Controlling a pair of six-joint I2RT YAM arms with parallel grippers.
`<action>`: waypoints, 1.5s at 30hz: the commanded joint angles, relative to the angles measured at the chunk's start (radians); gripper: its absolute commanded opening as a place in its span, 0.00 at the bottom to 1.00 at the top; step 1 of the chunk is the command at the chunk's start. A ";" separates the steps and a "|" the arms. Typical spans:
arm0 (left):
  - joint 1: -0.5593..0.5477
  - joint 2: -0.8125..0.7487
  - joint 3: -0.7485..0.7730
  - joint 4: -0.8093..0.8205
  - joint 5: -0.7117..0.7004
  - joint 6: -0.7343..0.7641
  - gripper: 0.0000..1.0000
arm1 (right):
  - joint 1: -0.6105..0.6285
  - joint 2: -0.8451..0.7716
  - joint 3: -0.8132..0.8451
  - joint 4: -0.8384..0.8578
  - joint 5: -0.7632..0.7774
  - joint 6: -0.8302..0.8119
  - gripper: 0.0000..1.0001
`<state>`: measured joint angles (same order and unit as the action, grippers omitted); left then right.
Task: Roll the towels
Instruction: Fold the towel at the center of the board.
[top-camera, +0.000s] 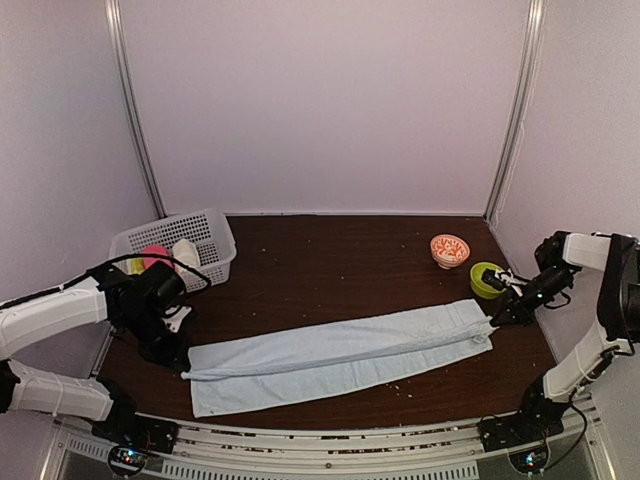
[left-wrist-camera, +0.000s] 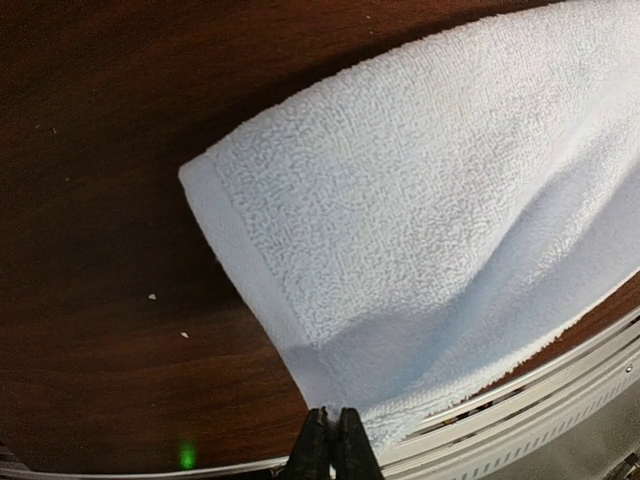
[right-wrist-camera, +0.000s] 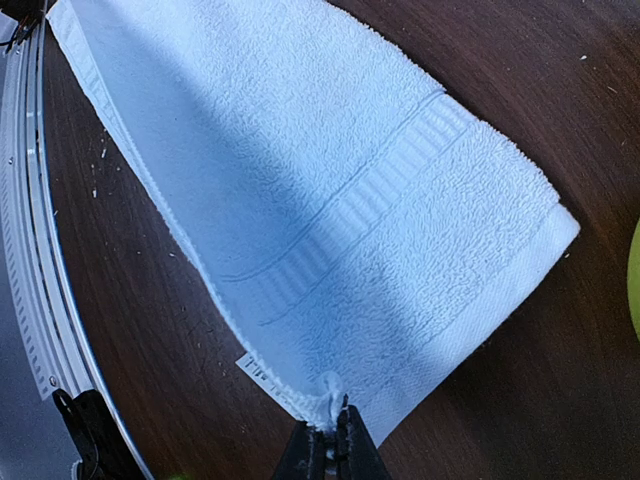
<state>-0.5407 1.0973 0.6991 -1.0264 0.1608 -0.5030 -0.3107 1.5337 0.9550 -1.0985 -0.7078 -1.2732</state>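
Now left tool (left-wrist-camera: 328, 428) and right tool (right-wrist-camera: 331, 418) each clamped on corner of pale blue towel (top-camera: 340, 355) at tips; soft, limp, light, so hold by hems.

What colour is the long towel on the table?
Pale blue towel; the right wrist view shows it best.

The long pale blue cloth towel (top-camera: 340, 355) is looped terry, matt and nubbly, with a flatter ribbed woven band near one end. The dark brown wooden worktop (top-camera: 330, 260) looks smooth and faintly glossy. The white lattice basket (top-camera: 225, 245) is plastic.
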 joint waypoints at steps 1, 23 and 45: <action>-0.004 -0.003 0.026 -0.040 0.002 0.034 0.00 | -0.011 0.010 0.001 -0.022 -0.007 -0.045 0.03; -0.076 0.169 0.053 -0.089 0.104 0.110 0.00 | -0.011 0.043 -0.091 0.109 0.116 -0.093 0.05; -0.139 0.113 0.061 -0.118 0.151 0.136 0.00 | -0.039 0.036 -0.091 0.108 0.123 -0.092 0.07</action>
<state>-0.6552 1.2026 0.7467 -1.1091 0.2752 -0.3977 -0.3405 1.5654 0.8848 -1.0248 -0.6182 -1.3617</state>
